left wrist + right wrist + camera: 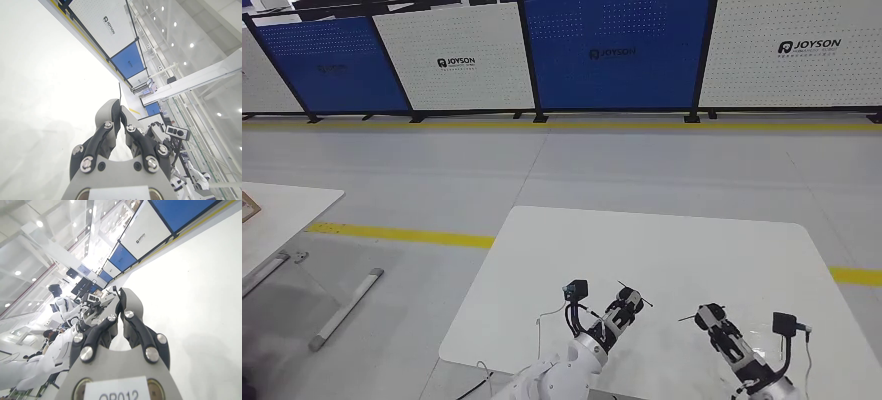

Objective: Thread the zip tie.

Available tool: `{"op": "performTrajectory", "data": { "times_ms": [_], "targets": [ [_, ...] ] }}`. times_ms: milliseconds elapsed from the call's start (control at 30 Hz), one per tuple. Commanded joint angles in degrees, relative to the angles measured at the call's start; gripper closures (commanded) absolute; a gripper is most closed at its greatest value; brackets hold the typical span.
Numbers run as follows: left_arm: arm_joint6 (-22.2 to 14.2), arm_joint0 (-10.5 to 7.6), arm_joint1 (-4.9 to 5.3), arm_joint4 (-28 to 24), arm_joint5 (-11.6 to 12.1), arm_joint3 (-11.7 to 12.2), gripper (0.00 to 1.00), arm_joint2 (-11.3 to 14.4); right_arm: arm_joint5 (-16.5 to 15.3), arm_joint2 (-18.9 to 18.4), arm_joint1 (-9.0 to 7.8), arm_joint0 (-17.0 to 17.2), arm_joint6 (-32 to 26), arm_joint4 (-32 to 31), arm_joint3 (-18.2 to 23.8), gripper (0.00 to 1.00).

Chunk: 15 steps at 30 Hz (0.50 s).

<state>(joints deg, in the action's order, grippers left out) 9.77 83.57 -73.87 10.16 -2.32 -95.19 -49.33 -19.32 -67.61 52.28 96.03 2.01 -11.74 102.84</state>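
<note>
The two zip ties are thin and black. One's pointed tail sticks out past the tips of my left gripper, which is shut on it. The other's square head pokes out of my right gripper, which is shut on the strap just below the head. From above, the left gripper and the right gripper hover a short way apart over the near part of the white table, tips pointing away from me. The tail and the head end show as short black slivers. No strap joins the grippers.
The table's near edge runs close under both arms, and its left edge lies just left of the left arm. A second white table stands off to the left across open floor. Blue and white panels line the back.
</note>
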Motion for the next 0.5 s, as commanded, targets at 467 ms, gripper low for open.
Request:
{"op": "performTrajectory", "data": {
  "times_ms": [467],
  "targets": [
    [0.0,0.00,0.00,0.0,0.0,0.0,1.00,0.0,1.5,2.4,1.04,-0.5,5.4,-3.6,-1.0,1.00]
  ]
}}
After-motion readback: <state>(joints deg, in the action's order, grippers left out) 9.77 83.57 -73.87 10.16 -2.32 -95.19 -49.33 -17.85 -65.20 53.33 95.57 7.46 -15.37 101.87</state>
